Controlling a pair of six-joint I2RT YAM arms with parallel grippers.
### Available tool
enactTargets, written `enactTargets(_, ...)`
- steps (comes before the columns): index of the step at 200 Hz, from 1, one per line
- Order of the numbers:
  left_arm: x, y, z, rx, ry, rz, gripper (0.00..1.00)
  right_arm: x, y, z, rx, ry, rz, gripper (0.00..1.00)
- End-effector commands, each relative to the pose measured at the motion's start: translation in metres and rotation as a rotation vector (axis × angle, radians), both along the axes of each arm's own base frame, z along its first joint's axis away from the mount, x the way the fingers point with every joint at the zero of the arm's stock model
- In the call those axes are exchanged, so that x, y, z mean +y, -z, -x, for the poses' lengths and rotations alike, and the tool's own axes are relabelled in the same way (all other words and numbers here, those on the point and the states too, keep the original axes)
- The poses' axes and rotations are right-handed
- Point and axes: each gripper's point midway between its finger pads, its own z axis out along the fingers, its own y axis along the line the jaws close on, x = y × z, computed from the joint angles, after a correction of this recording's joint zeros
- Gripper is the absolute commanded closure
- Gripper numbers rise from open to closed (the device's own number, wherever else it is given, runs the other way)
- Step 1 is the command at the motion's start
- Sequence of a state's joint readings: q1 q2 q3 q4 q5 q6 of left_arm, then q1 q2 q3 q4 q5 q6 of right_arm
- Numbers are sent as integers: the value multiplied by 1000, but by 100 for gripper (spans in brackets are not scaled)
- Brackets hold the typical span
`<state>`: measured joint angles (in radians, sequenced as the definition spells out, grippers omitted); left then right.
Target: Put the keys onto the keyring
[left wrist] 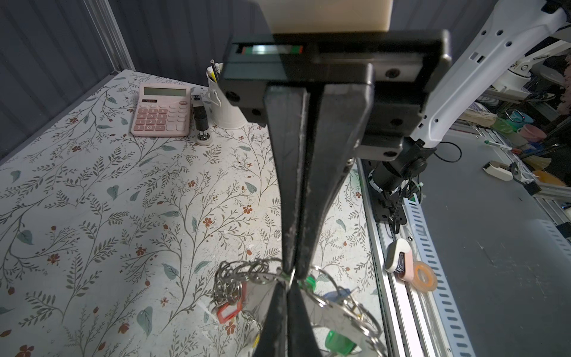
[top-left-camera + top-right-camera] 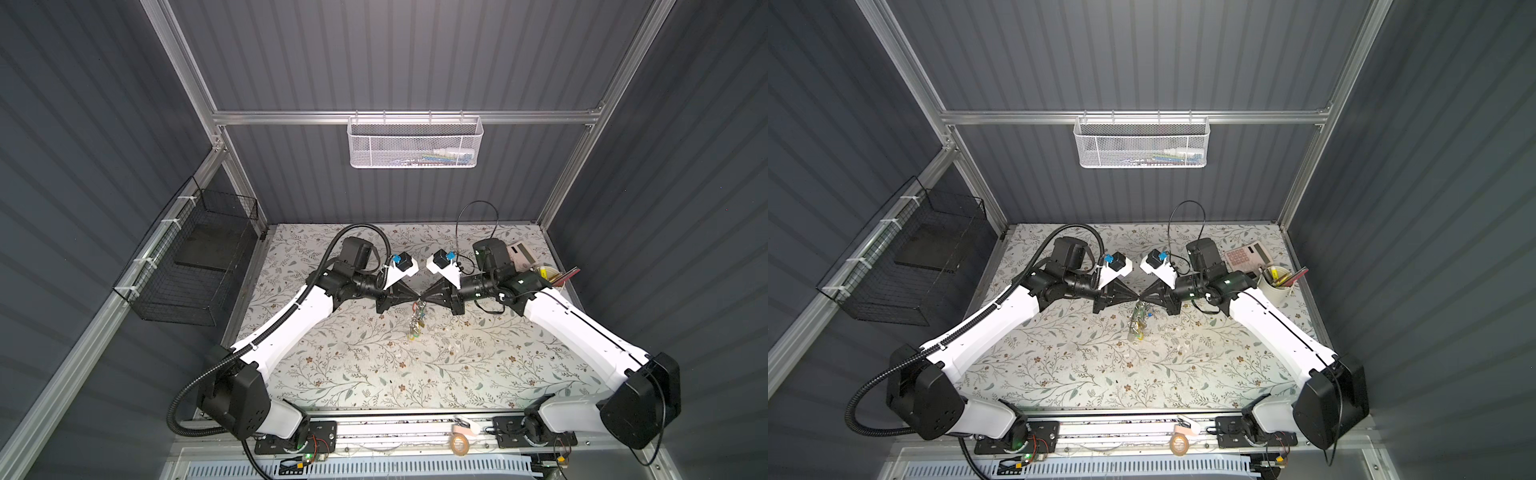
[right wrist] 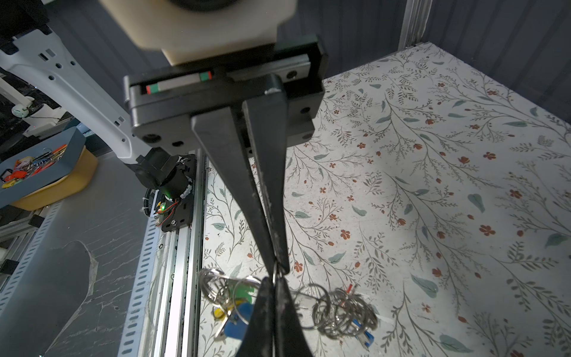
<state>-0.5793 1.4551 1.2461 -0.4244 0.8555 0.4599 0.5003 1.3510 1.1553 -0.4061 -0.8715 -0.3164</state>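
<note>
Both hands met tip to tip above the middle of the table (image 2: 332, 374). The left hand (image 1: 293, 269) and the right hand (image 3: 276, 266) were each pinched fully shut on the thin wire of the keyring (image 2: 417, 322), which dangled beneath them with its rings and tags. The keys (image 1: 338, 341), known by their green tag, hung in that bunch; whether their small ring was already on the loop I couldn't tell. It looked like the threading step. The next move would be for the right hand to open and let go while the left kept hold of the bunch.
</note>
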Motion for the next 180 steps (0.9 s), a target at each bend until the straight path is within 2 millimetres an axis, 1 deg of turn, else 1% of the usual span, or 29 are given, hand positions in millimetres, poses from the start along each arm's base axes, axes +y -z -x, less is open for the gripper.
enactTargets(1, -6, 0, 2, -16, -8, 5, 100, 4, -15, -3, -34, -14, -45, 100)
enactTargets(15, -2, 3, 0, -25, -37, 3, 100, 3, -17, -4, -34, -12, -54, 100)
enactTargets(27, -2, 0, -1, -30, -53, 12, 100, 2, -20, -6, -35, -3, -65, 99)
enactTargets(36, -3, -2, -2, -25, -64, 25, 100, 1, -23, -8, -36, 10, -76, 94)
enactTargets(48, -4, -6, -5, -18, -78, 49, 100, -1, -26, -11, -39, 31, -83, 81)
enactTargets(66, -5, -14, -5, -18, -89, 96, 100, -9, -35, -15, -55, 73, -116, 67)
enactTargets(90, -7, -25, -4, -19, -106, 169, 100, -27, -45, -24, -85, 164, -186, 57)
enactTargets(107, -7, -32, -4, -24, -117, 225, 100, -39, -46, -30, -83, 218, -232, 56)
enactTargets(120, -6, -36, -4, -23, -131, 265, 100, -41, -43, -32, -73, 237, -236, 55)
enactTargets(155, -2, -50, -2, -26, -174, 387, 100, -35, -31, -34, -12, 207, -236, 53)
enactTargets(180, 2, -57, -1, -21, -200, 453, 100, -31, -34, -38, -1, 192, -253, 55)
